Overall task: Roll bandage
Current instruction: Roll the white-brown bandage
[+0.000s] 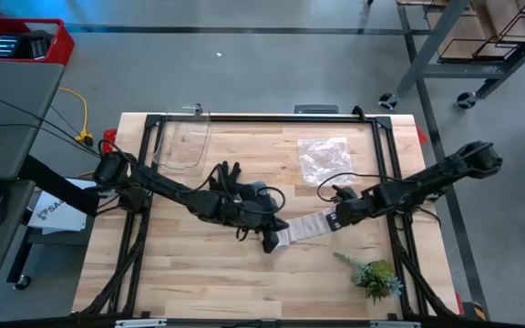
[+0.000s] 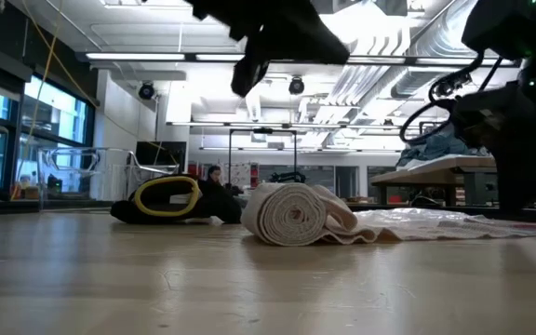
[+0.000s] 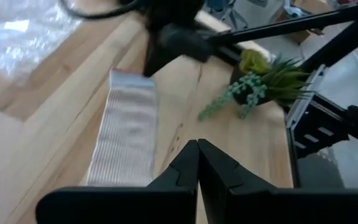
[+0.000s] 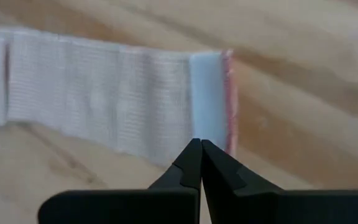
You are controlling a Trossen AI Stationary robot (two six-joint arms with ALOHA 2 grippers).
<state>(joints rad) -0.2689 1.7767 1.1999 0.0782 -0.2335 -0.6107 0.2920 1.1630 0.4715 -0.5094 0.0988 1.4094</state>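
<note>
On the pale wood surface [image 1: 199, 273] above the grey workshop floor, the bandage [image 1: 306, 226] lies mid-surface, w/ left pincer [image 1: 270, 242] and right pincer [image 1: 332, 220] both closed, empty, at its two ends. Low view alone shows its left end rolled up [image 2: 291, 213]; both wrist views show a pinkish edge on its flat end [image 4: 229, 99].

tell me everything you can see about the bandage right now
The bandage is a narrow strip of white, ribbed gauze lying on the wooden table. One end is wound into a thick spiral roll resting on its side; the rest trails flat and slightly rumpled. The free end carries a paler band with a reddish edge. The left gripper is at the rolled end, the right gripper at the free end, both shut.
</note>
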